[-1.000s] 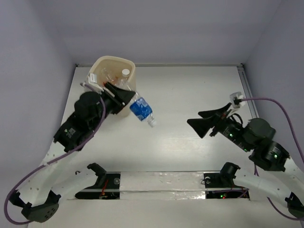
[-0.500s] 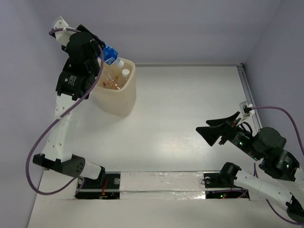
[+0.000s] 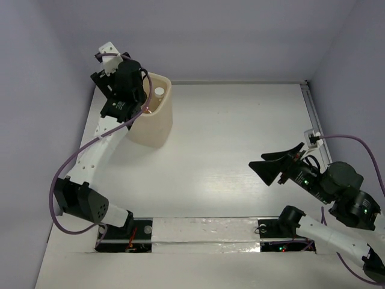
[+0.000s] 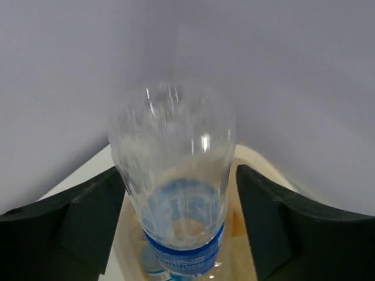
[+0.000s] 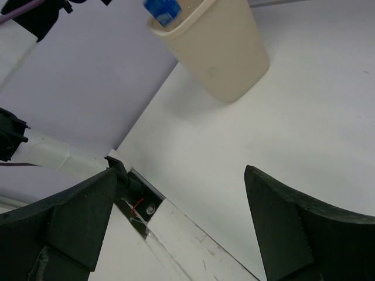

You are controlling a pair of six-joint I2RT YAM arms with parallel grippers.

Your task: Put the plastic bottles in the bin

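My left gripper (image 3: 114, 75) hangs over the left side of the cream bin (image 3: 155, 127). In the left wrist view a clear bottle with a blue label (image 4: 173, 175) stands cap-down between my spread fingers (image 4: 88, 216), its base blurred, over the bin's mouth (image 4: 266, 164). A narrow gap shows beside the right finger. The right wrist view shows the blue label (image 5: 163, 9) sticking up at the bin's rim (image 5: 217, 52). A white cap (image 3: 159, 92) and other bottles lie inside the bin. My right gripper (image 3: 269, 162) is open and empty, held above the table at the right.
The bin stands at the back left corner, close to the grey walls. The arm bases and a taped strip (image 3: 204, 232) run along the near edge. A rail (image 3: 313, 114) lines the table's right side.
My left arm swung the blue-label bottle from beside the bin up over its rim and now points it down into the opening. The right arm drew back slightly, then stayed still.
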